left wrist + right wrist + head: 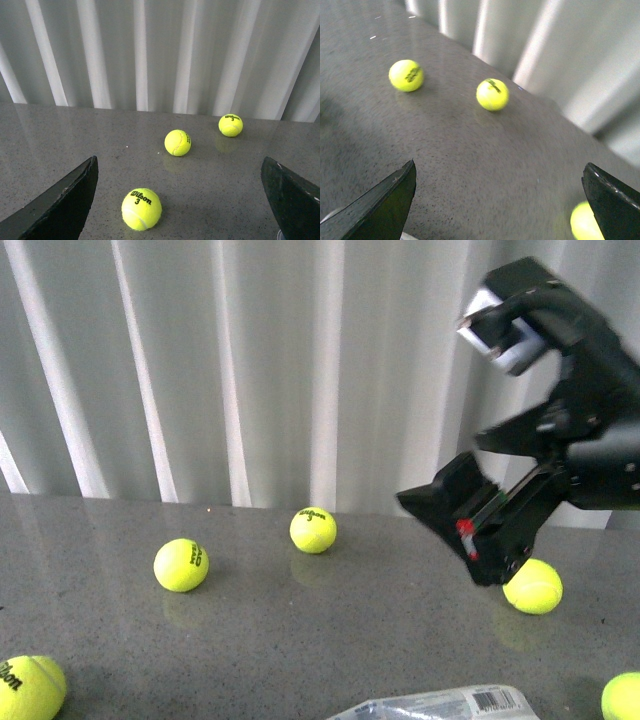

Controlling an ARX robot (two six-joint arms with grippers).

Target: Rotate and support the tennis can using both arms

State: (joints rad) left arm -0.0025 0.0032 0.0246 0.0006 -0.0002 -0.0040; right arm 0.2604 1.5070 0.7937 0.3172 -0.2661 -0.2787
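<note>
The left hand (179, 162), absent from the front view, is spread wide and empty, facing yellow balls (141, 208) on the grey bench (60, 135). The tennis can (440, 705) lies on its side at the near edge of the front view, right of centre. Its long axis runs left to right, and only its top shows. The right hand (455, 530) hangs raised beyond it and to the right, fingers wide apart, holding nothing. It likely must drop and pull back toward the robot to reach the can.

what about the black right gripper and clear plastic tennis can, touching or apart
Apart. Front view: the right gripper hangs raised, bare grey tabletop between it and the tennis can.
</note>
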